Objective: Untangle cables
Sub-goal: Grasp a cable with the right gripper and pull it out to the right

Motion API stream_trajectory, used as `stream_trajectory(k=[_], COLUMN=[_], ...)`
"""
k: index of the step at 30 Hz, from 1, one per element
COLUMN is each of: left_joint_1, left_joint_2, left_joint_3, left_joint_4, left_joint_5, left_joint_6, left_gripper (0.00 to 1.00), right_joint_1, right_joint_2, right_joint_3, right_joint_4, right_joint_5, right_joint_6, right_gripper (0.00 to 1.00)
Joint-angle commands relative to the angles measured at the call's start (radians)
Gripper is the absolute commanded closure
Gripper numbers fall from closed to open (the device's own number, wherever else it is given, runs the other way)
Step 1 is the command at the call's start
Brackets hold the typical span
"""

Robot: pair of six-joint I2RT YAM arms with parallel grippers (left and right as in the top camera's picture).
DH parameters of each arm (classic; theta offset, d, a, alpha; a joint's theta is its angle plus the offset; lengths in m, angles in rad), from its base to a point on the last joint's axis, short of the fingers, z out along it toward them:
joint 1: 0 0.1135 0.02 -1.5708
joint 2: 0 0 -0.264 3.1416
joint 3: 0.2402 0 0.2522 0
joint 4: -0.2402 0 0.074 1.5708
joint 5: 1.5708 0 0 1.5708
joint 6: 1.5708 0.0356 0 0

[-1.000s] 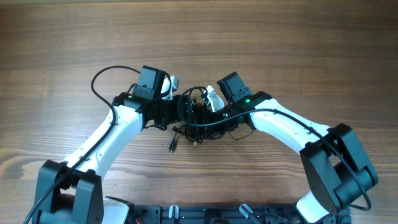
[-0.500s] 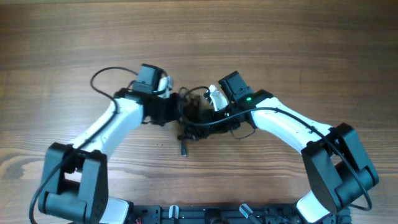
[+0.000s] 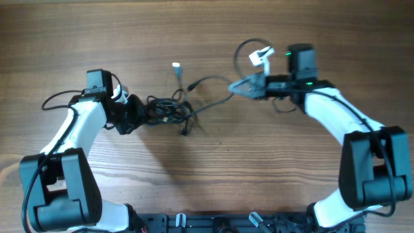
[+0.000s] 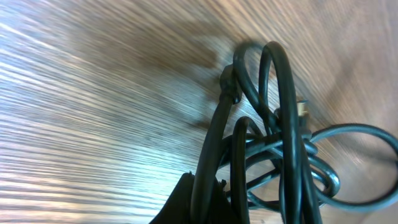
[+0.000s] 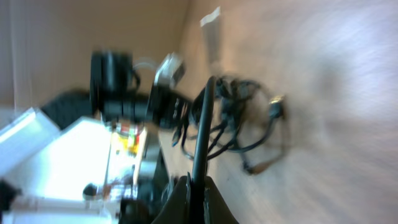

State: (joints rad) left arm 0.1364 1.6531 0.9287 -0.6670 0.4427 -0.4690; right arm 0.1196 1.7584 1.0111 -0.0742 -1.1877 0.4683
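Drawn out since 1 second ago: the cables, then a tight knot between 2 nearly touching grippers at mid-table, now stretched sideways, with the main tangle carried off to the left. Lying now left of centre on the table as a loose clump of black loops, with 1 strand arching rightward out of it. Topped in the overhead view by a white plug on a thin lead, with a dark plug just below the clump.

Clamped at the clump's left edge by the left gripper, jaws together on dark cord. Seen from the left wrist as several glossy loops crossing one another close over the wood, with 1 small metal plug tip among them. Clamped at the far end of the arching strand by the right gripper, jaws together on that 1 cord. Seen from the right wrist, through heavy blur, as a single line running from the fingertips toward the clump.

Swung outward, both arms. Left forearm angled up along the table's left side, wrist turned in toward the clump. Right forearm reaching up and leftward from its base, wrist right of centre and farther up the table than the left one.
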Motion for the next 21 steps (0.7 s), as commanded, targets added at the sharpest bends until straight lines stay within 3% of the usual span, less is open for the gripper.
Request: stream_trajectory(k=[1, 9, 13, 18, 21], left_joint_1=[0.018, 0.018, 0.018, 0.019, 0.05], left_joint_2=[0.013, 0.013, 0.013, 0.013, 0.013], left_joint_3=[-0.019, -0.019, -0.019, -0.019, -0.019], left_joint_4=[0.001, 0.002, 0.001, -0.001, -0.004], left_joint_5=[-0.156, -0.144, -0.169, -0.272, -0.292], left_joint_6=[0.019, 0.015, 0.015, -0.047, -0.067], left_gripper=[0.96, 0.96, 0.96, 0.96, 0.96], right_joint_1=[-0.068, -0.087, -0.106, -0.253, -0.431], right_joint_2=[-0.033, -0.032, -0.032, -0.032, -0.032], right_joint_3=[0.01, 0.01, 0.01, 0.01, 0.01], right_joint_4=[0.017, -0.33, -0.464, -0.5, -0.507], right_joint_5=[0.087, 0.522, 0.904, 0.951, 0.887], right_joint_6=[0.058, 0.041, 0.032, 0.032, 0.032], right_gripper=[0.96, 0.96, 0.96, 0.96, 0.96])
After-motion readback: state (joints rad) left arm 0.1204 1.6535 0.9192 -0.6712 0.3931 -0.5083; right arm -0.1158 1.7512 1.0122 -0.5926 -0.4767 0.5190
